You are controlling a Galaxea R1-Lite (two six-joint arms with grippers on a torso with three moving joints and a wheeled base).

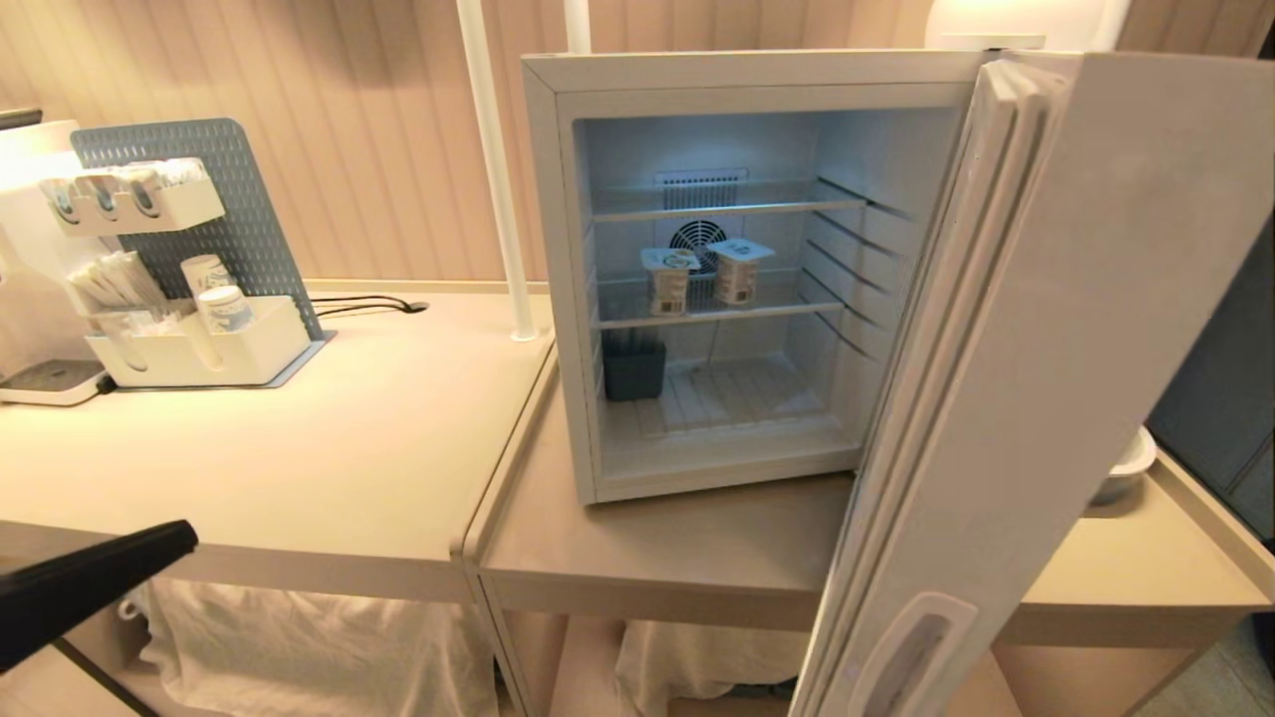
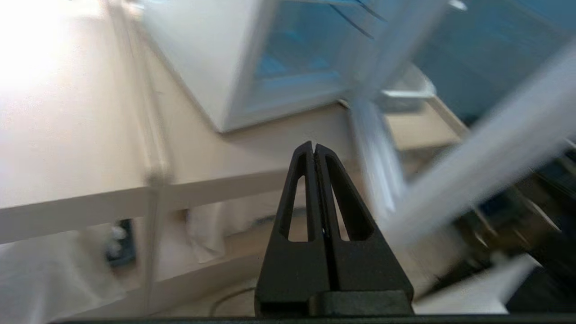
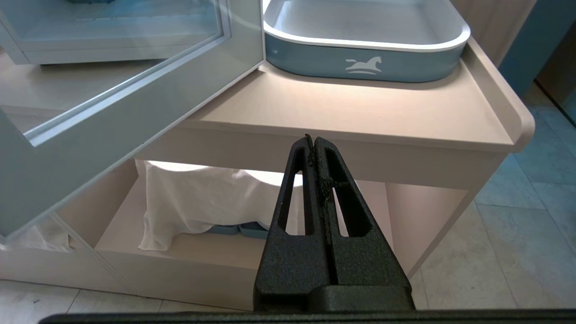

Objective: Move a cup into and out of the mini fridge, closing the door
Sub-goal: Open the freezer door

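The mini fridge stands on the right counter with its door swung wide open toward me on the right. Two small lidded cups sit side by side on the middle wire shelf, in front of the fan. My left gripper is shut and empty, low at the left in front of the counter edge, far from the fridge. In the left wrist view this gripper points at the fridge. My right gripper is shut and empty, below the counter by the door.
A dark box sits on the fridge floor at the left. An organiser with paper cups and a white machine stand on the left counter. A white pole rises beside the fridge. A blue-and-white tray lies behind the door.
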